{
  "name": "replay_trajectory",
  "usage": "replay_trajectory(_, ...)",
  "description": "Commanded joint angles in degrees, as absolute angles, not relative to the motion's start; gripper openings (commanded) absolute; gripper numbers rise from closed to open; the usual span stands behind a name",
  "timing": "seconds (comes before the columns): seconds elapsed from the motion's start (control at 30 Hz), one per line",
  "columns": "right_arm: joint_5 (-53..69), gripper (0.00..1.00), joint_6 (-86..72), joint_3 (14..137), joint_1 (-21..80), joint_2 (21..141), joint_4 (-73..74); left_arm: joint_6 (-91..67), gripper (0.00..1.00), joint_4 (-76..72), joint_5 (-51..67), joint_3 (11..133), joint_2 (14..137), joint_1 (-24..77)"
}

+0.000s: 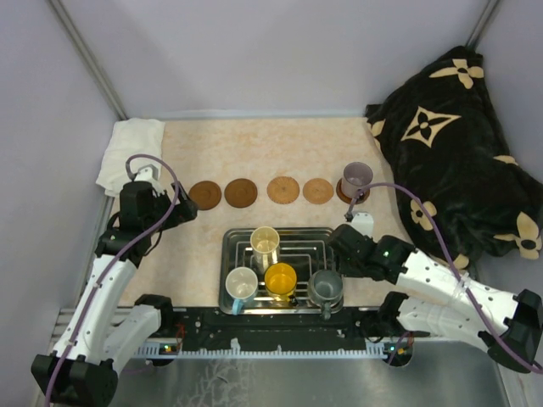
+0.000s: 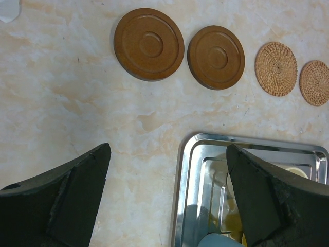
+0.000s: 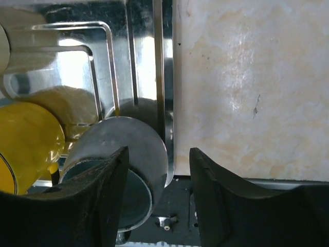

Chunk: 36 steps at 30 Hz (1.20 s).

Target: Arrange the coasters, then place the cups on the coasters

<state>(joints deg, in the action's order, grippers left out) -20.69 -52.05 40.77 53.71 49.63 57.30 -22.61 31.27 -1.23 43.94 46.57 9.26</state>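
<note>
Your right gripper is hovering half open at the grey mug in the steel tray's near right corner, clasping nothing; contact is unclear. Your left gripper is gaping wide and empty above the table, near the wooden coasters.

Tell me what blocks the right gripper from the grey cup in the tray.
Nothing visible does. The right gripper hangs open right at the grey cup, with no object between them. The yellow cup sits close on one side of the grey cup, and the tray rim runs along the other.
</note>
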Motion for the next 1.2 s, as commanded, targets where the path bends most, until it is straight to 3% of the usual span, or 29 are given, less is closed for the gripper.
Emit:
replay_trajectory(0.0, -21.82, 0.51, -56.59, 40.82, 56.67, 50.27, 57.05, -22.31, 1.00, 30.44, -0.88, 44.10, 46.15, 9.14)
replay_trajectory(0.3, -23.57, 0.51, -60.41, 40.84, 60.44, 50.23, 58.53, -22.49, 1.00, 30.76, -1.37, 43.40, 45.78, 9.14)
replay_trajectory(0.6, -31.96, 0.50, -60.44, 48.80, 60.74, 48.88, 66.59, -22.80, 1.00, 30.55, -1.15, 43.26, 46.00, 9.15)
replay_trajectory(0.87, -24.45, 0.48, -58.74, 44.61, 61.80, 47.21, 61.68, -22.41, 1.00, 30.39, -1.91, 43.22, 46.09, 9.14)
replay_trajectory(1.17, -24.62, 0.52, -58.70, 43.76, 67.31, 48.98, 58.11, -23.08, 1.00, 30.59, -1.76, 43.22, 47.09, 9.15)
